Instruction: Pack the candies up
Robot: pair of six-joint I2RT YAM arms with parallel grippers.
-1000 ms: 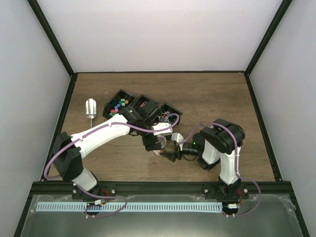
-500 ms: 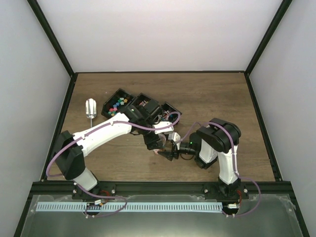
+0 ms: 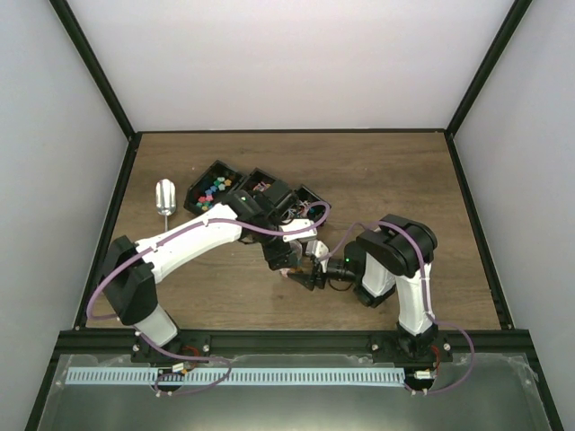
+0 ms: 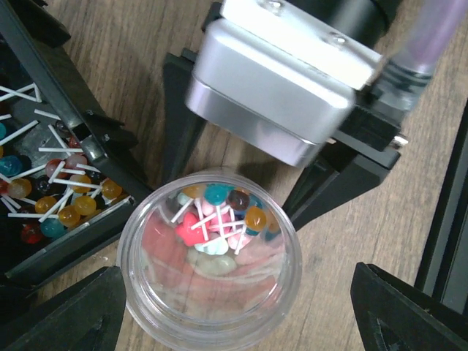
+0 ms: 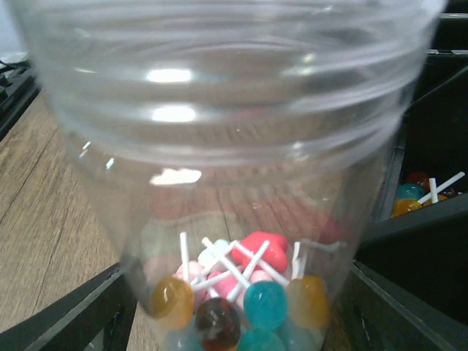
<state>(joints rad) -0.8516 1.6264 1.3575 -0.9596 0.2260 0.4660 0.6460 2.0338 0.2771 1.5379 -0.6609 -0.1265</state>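
A small clear jar [image 4: 208,292] stands on the wooden table and holds several small lollipop candies [image 4: 219,216] with white sticks: red, blue, orange, pink and brown. My right gripper [image 5: 238,307] is shut on the jar [image 5: 219,146], with its black fingers [image 4: 179,142] on both sides. My left gripper [image 4: 238,292] hovers over the jar, jaws wide open and empty. More candies [image 4: 62,197] lie in a black tray at the left. In the top view both grippers meet at mid-table [image 3: 301,269]. Bright star-shaped candies [image 3: 213,189] fill the leftmost tray.
Three black trays [image 3: 262,190] sit in a row behind the grippers. A silver metal scoop [image 3: 165,196] lies to the left of the trays. The right arm's body [image 3: 391,260] stands close on the right. A black frame borders the table.
The right gripper has shifted a little to the left with the jar. The left wrist has shifted slightly above it and stays open.
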